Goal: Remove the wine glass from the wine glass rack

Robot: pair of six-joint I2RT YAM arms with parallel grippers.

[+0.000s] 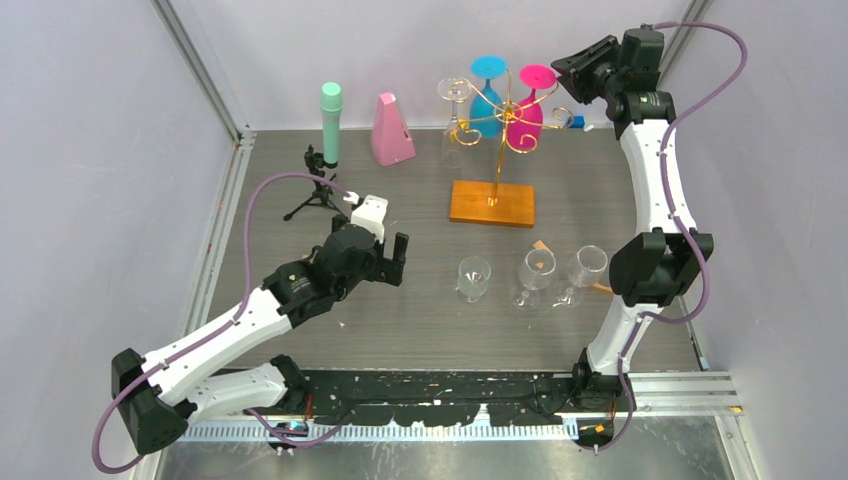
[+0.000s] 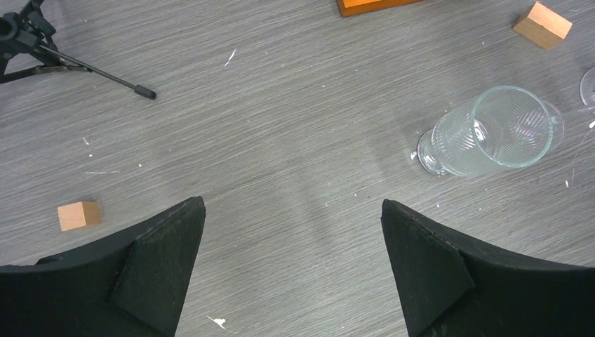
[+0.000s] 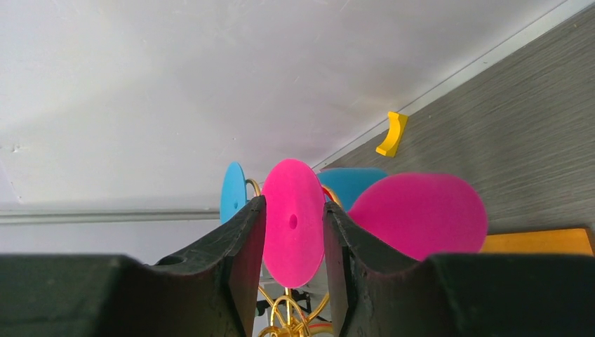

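Note:
The gold wire wine glass rack [image 1: 497, 118] stands on its orange-brown base [image 1: 491, 203] at the back. A clear glass [image 1: 455, 108], a blue glass [image 1: 487, 95] and a pink wine glass [image 1: 527, 118] hang on it upside down. My right gripper [image 1: 562, 68] is level with the pink glass's foot, just to its right. In the right wrist view the pink foot [image 3: 292, 225] fills the narrow gap of the part-open right gripper [image 3: 293, 203]; I cannot tell if they touch. My left gripper [image 1: 395, 258] is wide open and empty above the table, as the left wrist view [image 2: 291, 210] also shows.
Three clear glasses [image 1: 472, 277] [image 1: 535, 275] [image 1: 585, 270] stand on the table in front of the rack. A black tripod [image 1: 318, 190], a green microphone [image 1: 330, 120] and a pink metronome [image 1: 391, 130] are at the back left. Small wood blocks [image 2: 78, 215] [image 2: 542, 23] lie about.

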